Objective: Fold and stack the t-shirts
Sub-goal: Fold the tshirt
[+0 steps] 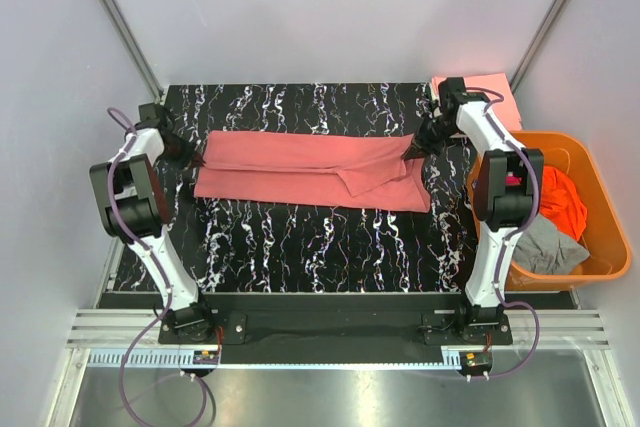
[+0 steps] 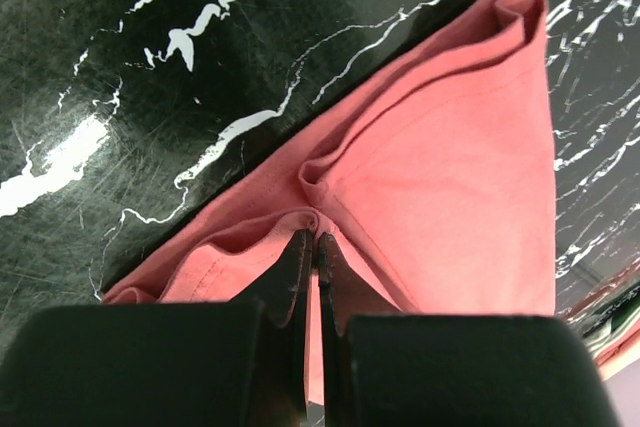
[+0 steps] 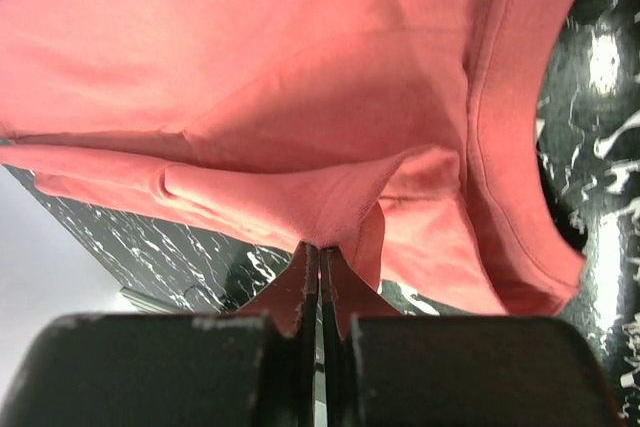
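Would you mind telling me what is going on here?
Both arms are folding a salmon-pink cloth t-shirt, already a long band on the black marbled table. The left gripper is shut on its left end, the right gripper on its right end. A folded peach-pink shirt lies at the far-right corner; a bright orange shirt and a grey shirt sit in the orange plastic basket.

Table layout
Spread t-shirt [image 1: 310, 169] lay across table [image 1: 300, 242]; folded t-shirt [image 1: 492, 93] behind, far right; basket [image 1: 592, 173] right of table held crumpled t-shirts [image 1: 558, 205].
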{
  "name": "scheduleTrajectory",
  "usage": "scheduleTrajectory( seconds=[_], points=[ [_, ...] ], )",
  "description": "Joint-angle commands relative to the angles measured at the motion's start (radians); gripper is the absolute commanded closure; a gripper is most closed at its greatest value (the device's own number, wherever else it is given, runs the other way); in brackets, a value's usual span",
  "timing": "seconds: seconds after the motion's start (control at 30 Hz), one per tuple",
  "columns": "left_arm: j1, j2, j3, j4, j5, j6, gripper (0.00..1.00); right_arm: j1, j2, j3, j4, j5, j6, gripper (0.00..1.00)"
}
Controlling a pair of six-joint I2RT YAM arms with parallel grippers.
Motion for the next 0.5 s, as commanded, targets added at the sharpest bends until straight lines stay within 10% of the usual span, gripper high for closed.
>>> scheduleTrajectory(
  seconds=[0.0, 0.33, 0.47],
  points=[
    [0.002, 0.023, 0.048, 0.028, 0.007, -0.013, 1.00, -0.009, 0.026, 0.071, -0.004, -0.017, -0.014, 1.00],
    [0.004, 0.058, 0.078, 0.027, -0.011, 0.004, 0.93, -0.016, 0.129, 0.154, -0.004, -0.013, -0.011, 0.94],
    [0.001, 0.052, 0.104, 0.021, -0.025, 0.042, 0.70, -0.039, 0.174, 0.193, -0.005, 0.016, -0.005, 0.86]
  ],
)
